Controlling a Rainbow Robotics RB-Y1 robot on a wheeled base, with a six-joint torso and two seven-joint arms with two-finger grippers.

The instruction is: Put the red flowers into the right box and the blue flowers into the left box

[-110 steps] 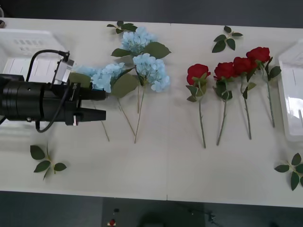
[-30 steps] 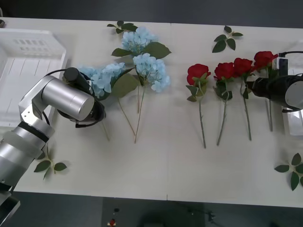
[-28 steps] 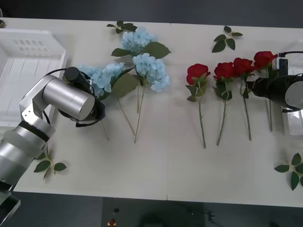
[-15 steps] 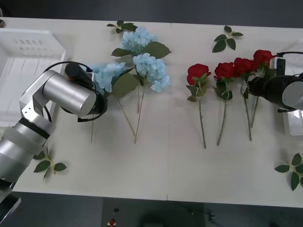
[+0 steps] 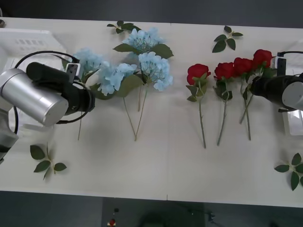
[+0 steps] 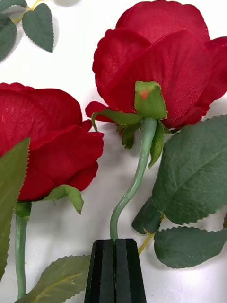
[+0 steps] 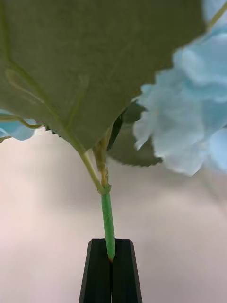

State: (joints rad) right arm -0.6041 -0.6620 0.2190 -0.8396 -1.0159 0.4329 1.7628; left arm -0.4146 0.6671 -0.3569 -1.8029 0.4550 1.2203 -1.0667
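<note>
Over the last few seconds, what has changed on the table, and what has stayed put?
The left gripper shut on the leftmost blue flower, raising it leftward. The right gripper shut on the rightmost red rose, tilting its stem. The other three roses and three hydrangeas stayed put.

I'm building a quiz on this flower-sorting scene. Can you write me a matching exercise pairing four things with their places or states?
Things:
1. left gripper
2. right gripper
3. leftmost red rose
4. left box

Places or states:
A. lying free on the table
B. far left corner of the table
C. shut on a red rose stem
D. shut on a blue flower stem

Pairs: 1-D, 2-C, 3-A, 4-B
</note>
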